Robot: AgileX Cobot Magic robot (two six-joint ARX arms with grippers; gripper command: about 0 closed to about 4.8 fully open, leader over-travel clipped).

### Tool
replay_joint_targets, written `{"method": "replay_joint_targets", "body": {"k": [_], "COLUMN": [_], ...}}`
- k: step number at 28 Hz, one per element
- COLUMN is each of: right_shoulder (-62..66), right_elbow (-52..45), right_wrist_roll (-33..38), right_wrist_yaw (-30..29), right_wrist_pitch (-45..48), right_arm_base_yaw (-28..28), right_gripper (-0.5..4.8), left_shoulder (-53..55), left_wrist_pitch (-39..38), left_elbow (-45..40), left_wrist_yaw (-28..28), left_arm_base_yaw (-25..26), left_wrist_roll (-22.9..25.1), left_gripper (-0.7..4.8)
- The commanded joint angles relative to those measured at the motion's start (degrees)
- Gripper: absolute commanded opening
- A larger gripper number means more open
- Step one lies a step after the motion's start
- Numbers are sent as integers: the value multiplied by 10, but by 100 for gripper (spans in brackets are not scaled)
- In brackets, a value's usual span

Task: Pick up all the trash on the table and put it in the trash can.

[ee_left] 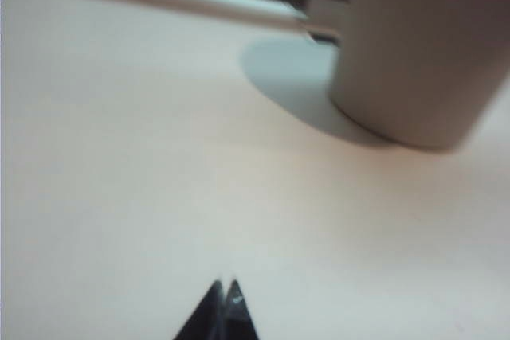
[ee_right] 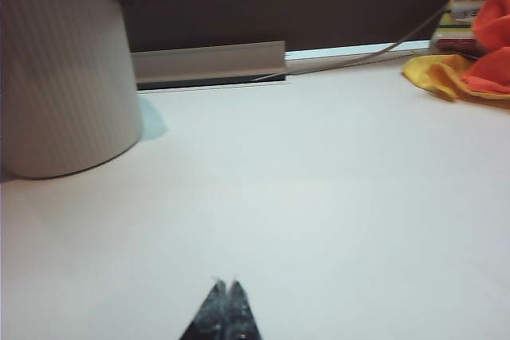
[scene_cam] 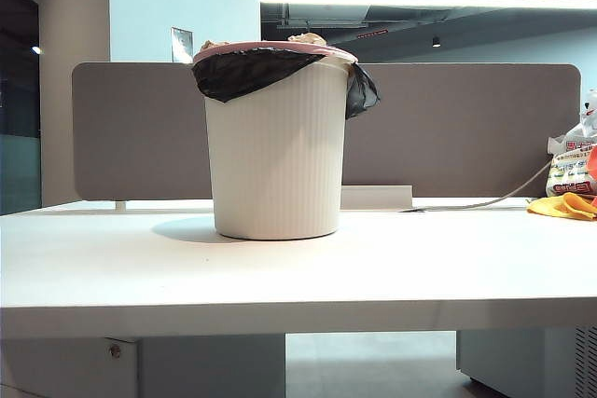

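While both tools, left tool and right tool, hover closed and empty over the table, trash fills the trash can near its back edge.

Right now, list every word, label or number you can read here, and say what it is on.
None can be read.
Bag at the table's right end: red and green print, too small and blurred.
Sign behind the bin: too small to read.
Bin, table: no text.
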Motion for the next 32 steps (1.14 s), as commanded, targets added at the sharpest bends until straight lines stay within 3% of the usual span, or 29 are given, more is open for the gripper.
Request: {"method": "replay_joint_targets", "body": {"k": [1,32], "right_shoulder": [0,0], "right_elbow": [-2,-2], "right_wrist_roll": [2,2], "right_wrist_yaw": [0,-1], "right_wrist_pitch": [8,8], "right_arm_base_yaw": [-16,-13], "right_gripper": [0,0], "left_shoulder": [-7,-7], "left_wrist_pitch": [11,10], "left_elbow": [1,0], "left_wrist_yaw": [3,3], "left_arm_base_yaw": [43,56], "left_wrist_roll": [3,3], "left_gripper": [-1,-1]}}
